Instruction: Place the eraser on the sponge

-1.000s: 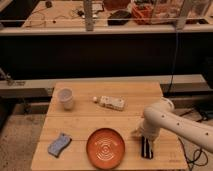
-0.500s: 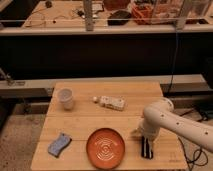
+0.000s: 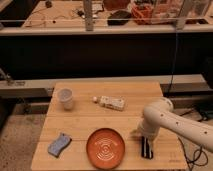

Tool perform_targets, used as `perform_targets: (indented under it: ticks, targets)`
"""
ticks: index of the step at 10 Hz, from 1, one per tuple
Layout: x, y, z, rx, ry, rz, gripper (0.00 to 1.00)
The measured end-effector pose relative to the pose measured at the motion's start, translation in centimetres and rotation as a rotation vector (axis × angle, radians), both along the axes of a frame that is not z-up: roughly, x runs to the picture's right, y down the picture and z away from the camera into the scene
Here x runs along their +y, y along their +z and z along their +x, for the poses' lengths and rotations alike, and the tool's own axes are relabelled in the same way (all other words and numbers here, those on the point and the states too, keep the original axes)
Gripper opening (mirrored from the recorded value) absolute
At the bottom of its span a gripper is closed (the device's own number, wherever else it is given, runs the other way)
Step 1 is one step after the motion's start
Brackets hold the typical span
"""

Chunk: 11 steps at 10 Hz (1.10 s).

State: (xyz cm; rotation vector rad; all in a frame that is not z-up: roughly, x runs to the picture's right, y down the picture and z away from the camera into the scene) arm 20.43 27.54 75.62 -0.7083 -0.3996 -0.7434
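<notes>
The eraser (image 3: pixel 146 149), a black oblong block with pale stripes, lies on the wooden table (image 3: pixel 85 122) near the front right, just right of the orange plate. My gripper (image 3: pixel 145 138) hangs at the end of the white arm, pointing down right at the eraser's far end; the arm covers where they meet. The sponge (image 3: pixel 59 144), a small blue-grey pad with wavy edges, lies flat at the front left, on the plate's other side from the eraser.
An orange plate (image 3: pixel 105 148) sits at the front middle. A white cup (image 3: pixel 65 98) stands at the back left. A white patterned bottle (image 3: pixel 112 103) lies at the back middle with its pale cap pointing left. A dark bench runs behind the table.
</notes>
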Motion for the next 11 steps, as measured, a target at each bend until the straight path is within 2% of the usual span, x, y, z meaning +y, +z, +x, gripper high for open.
perform_targets:
  ticks: [11]
  targets:
    - [0.08, 0.26, -0.4, -0.007, 0.001, -0.006, 0.8]
